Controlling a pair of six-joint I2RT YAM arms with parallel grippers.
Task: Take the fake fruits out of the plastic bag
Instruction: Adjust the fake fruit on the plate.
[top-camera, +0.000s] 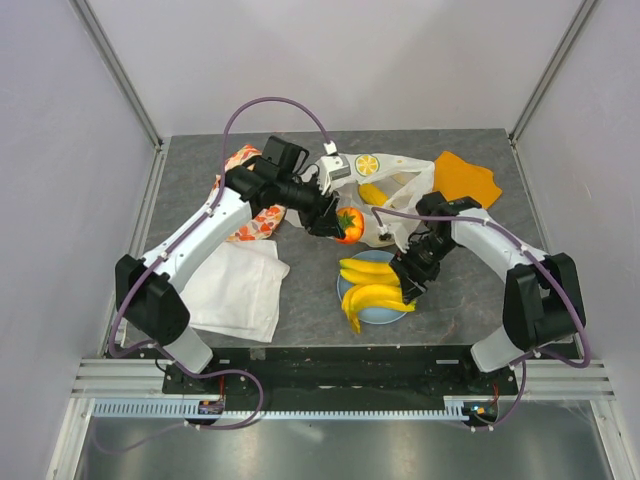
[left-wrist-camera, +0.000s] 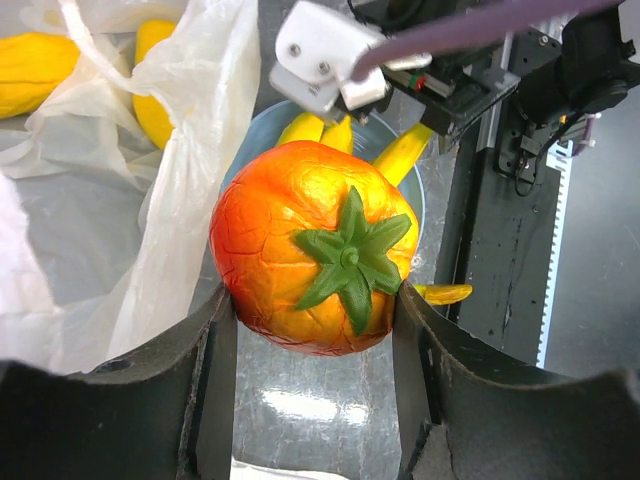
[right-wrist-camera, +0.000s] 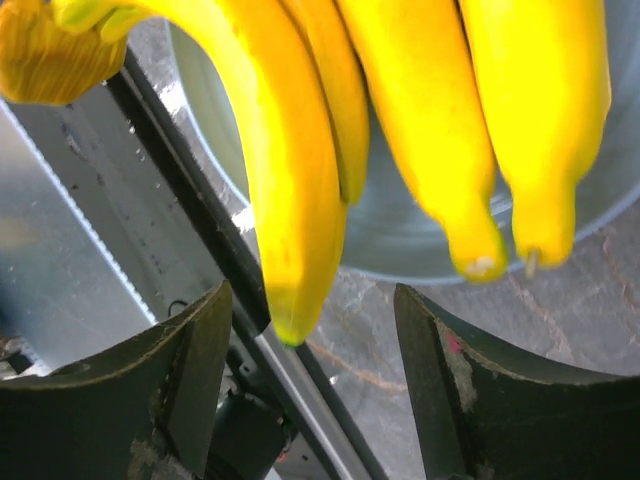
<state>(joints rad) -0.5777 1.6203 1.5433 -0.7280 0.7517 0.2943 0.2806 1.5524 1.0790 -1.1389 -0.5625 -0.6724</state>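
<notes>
Progress about midway. Bananas (top-camera: 372, 292), in what look like two bunches, lie on the one plate (top-camera: 392, 314), out of the bag (top-camera: 405, 185). The right end effector (right-wrist-camera: 310, 340) hangs at their tips, jaws apart and gripping nothing. One round fruit (left-wrist-camera: 310, 250) is clamped in the left end effector (left-wrist-camera: 312, 310), above the bench (top-camera: 470, 280) between bag and plate; it is outside the bag but not yet set down. Left to do: two yellow pieces (left-wrist-camera: 150, 95) show inside the bag's open mouth, and the lemon slice (top-camera: 368, 164) at its far edge is only a picture printed on the film. Count: one bag, one plate, one round fruit, two yellow pieces in the bag.
</notes>
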